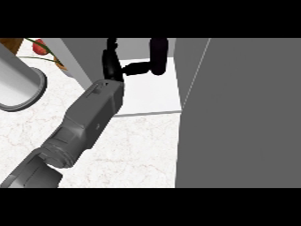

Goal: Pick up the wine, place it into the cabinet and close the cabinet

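Fingers (pixel 136 67) of the left hand (pixel 112 59) look wrapped round the low part of the dark wine bottle (pixel 159 50), standing up inside the cabinet (pixel 149 95); it is likely heavy, hard, slippery and easy to break, so hold its fat middle.

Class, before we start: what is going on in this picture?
The robot's left hand is inside the cabinet, up against the dark wine bottle, which stands upright on the white shelf. Whether the hand grips the bottle is unclear. The cabinet door is open, so closing is not yet done.
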`<state>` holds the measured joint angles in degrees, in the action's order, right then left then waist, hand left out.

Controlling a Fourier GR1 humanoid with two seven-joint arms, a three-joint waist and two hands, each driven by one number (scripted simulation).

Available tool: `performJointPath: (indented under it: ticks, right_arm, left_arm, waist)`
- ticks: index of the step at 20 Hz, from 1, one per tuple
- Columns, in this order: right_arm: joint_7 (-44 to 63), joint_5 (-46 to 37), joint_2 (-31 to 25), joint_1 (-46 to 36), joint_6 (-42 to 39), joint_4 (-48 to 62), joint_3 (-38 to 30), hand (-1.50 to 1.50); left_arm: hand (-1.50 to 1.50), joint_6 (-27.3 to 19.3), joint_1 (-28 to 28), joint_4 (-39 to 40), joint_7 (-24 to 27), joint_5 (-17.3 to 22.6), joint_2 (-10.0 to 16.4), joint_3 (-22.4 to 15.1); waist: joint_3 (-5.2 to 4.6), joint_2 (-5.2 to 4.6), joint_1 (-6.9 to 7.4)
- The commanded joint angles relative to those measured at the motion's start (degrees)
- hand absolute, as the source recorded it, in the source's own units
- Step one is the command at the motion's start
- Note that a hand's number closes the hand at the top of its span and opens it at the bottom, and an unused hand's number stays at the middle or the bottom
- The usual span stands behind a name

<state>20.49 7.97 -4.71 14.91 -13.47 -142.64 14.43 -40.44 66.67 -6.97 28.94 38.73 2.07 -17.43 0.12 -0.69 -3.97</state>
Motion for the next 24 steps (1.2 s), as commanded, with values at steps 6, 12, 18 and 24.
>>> performJointPath:
  ticks: [6, 12, 18, 24]
  right_arm:
    - [2.8, 6.2, -1.0, 3.6, -0.4, -9.4, 0.0, -1.5]
    - [3.2, 3.6, -0.5, 4.7, 0.4, -9.6, 1.2, -1.5]
    - [3.6, 7.6, -1.7, 4.4, 0.0, -10.9, -2.7, -1.5]
    - [3.9, 3.2, 0.2, 6.9, 1.8, -13.1, 1.8, -1.5]
  left_arm:
    - [-1.5, 6.1, -0.4, -0.4, 3.9, -1.2, 2.1, 0.9]
    - [-1.5, 10.3, -2.0, -3.7, 7.3, -1.4, 1.0, 2.1]
    - [-1.5, 12.3, -1.5, -8.4, 8.7, -1.2, 0.8, 3.4]
    - [-1.5, 14.5, -10.9, -15.7, 11.2, -2.0, -1.8, 2.1]
  waist:
    - [-0.14, -0.14, 0.43]
    - [-0.15, 0.47, 1.93]
    - [-0.1, 0.78, 2.74]
    - [-0.14, 1.14, 3.44]
